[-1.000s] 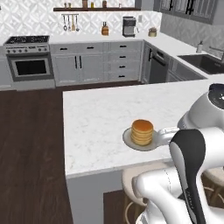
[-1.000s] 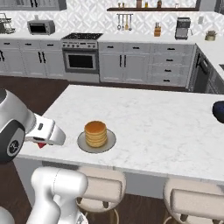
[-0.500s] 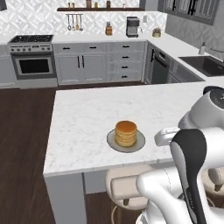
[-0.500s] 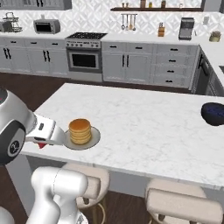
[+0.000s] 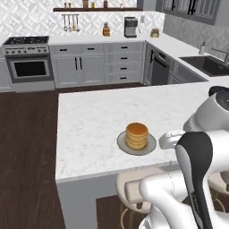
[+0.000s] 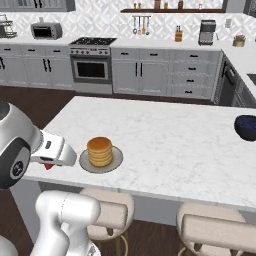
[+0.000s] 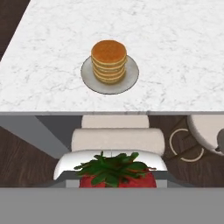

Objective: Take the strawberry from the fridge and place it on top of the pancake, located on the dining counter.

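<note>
The pancake [image 5: 136, 135] is a golden-tan stack on a round greyish plate [image 5: 123, 144], near the front edge of the white marbled dining counter [image 5: 89, 112]. My gripper [image 7: 114, 180] hangs just off that front edge, above a stool, shut on the strawberry [image 7: 114, 174], whose red body and green leaves sit at the bottom of the hand view. In that view the pancake [image 7: 109, 59] lies ahead, past the counter [image 7: 175, 52] edge. From the right base view, the strawberry [image 6: 48, 165] peeks red under the hand, left of the pancake [image 6: 100, 150].
Padded stools [image 6: 107, 212] stand under the counter's front edge, one directly below the hand [image 7: 118, 139]. A dark blue bowl [image 6: 246, 126] rests on the counter's far right. The stove [image 5: 27, 62] and wall cabinets lie beyond a dark wood floor.
The whole picture slid sideways and partly back, so the base moved along the counter. The strawberry stays held in the gripper, near the counter's front edge.
</note>
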